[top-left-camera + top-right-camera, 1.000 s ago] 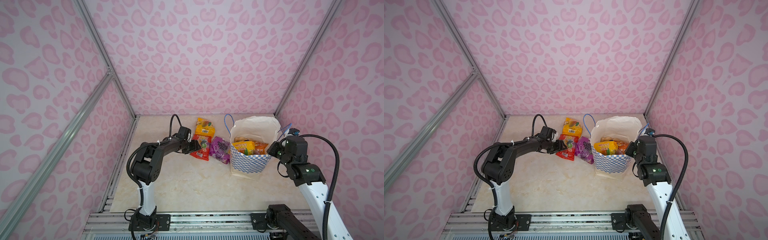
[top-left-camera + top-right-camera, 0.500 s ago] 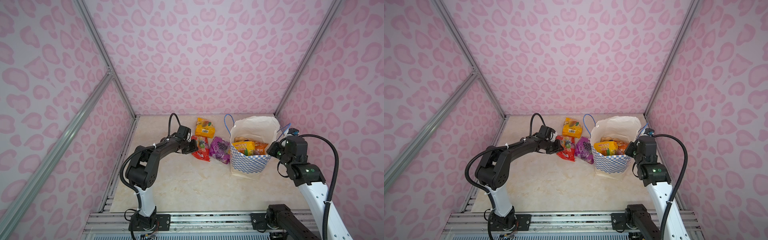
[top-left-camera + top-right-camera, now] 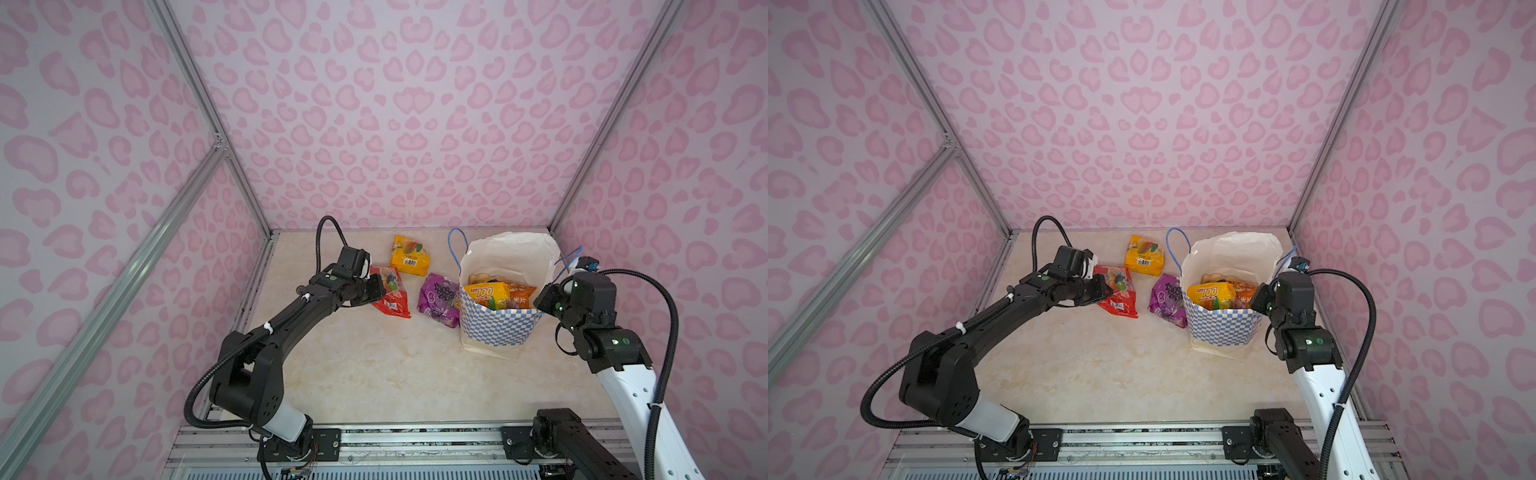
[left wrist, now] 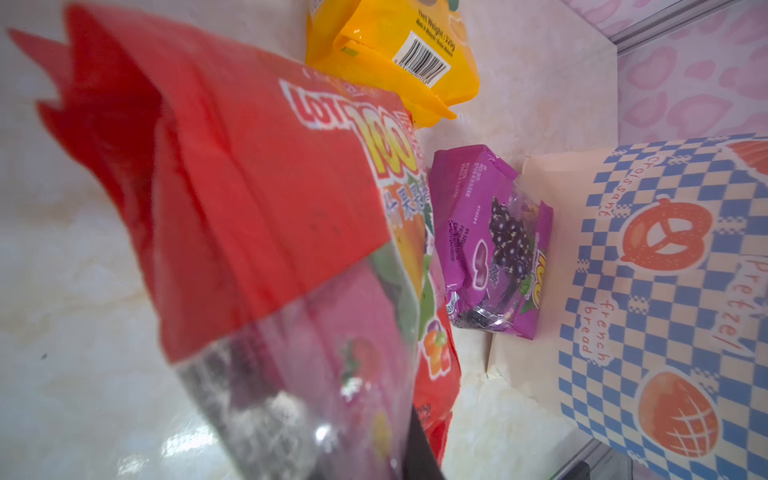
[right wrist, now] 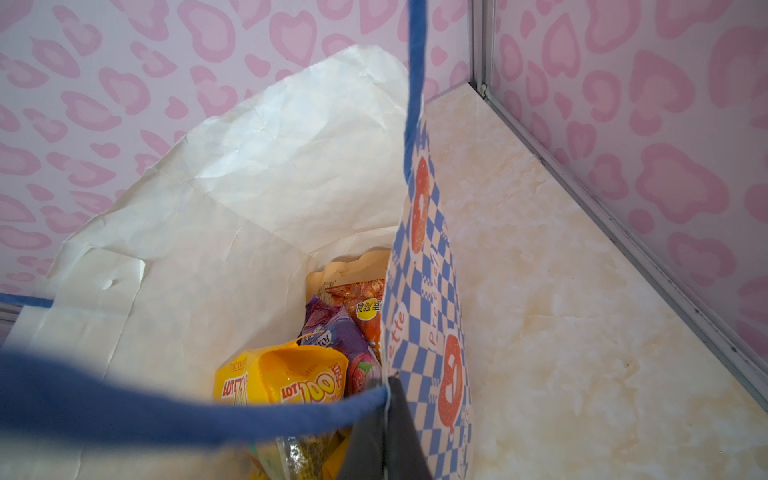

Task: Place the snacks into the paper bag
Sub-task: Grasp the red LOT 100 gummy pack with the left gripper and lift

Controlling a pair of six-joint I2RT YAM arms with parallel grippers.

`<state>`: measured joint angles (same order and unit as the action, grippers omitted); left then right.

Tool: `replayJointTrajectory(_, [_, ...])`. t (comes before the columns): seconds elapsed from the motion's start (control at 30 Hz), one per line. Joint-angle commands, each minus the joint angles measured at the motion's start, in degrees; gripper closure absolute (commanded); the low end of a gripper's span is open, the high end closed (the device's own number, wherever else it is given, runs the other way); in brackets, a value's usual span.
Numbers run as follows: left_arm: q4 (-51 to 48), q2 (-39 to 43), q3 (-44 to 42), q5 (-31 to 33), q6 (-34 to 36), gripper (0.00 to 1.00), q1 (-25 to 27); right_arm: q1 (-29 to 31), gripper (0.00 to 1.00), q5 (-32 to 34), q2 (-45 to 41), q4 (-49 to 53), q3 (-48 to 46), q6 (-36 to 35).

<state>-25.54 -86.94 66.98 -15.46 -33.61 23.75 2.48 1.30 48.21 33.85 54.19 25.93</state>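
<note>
Top views, marbled tabletop [image 3: 374, 374] bearing paper bag [image 3: 494, 328], pink heart-print walls [image 3: 415, 124]

You can read "LOT 100" on the red pouch [image 4: 257, 174] and the yellow packet [image 5: 291, 382]. You get "Net Weight: 320g" by the barcode on the yellow pouch [image 4: 399, 54], and "croissant", "Pretzel", "french bread" on the paper bag [image 4: 665, 291].

The checkered paper bag [image 3: 496, 332] stands open on the counter, several packets [image 3: 486, 291] inside. A purple pouch [image 3: 436, 299] touches it at nine o'clock, with a red pouch [image 3: 390, 297] farther out and a yellow-orange pouch [image 3: 409, 262] at ten o'clock.
</note>
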Motion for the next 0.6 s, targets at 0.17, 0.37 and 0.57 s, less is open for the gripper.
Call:
replayJointTrajectory(0.17, [-4.56, 11.54, 0.32, 5.62, 3.78, 0.97, 0.16, -0.11, 1.00, -0.94, 0.94, -2.91, 0.47, -0.23])
replayJointTrajectory(0.37, [-8.50, 19.09, 2.11, 6.74, 5.30, 0.97, 0.17, -0.19, 1.00, -1.30, 2.02, -2.30, 1.48, -0.09])
replayJointTrajectory(0.57, [-10.53, 25.81, 3.88, 6.15, 5.56, 0.96, 0.16, -0.11, 1.00, -1.74, 2.07, -1.78, 2.15, 0.59])
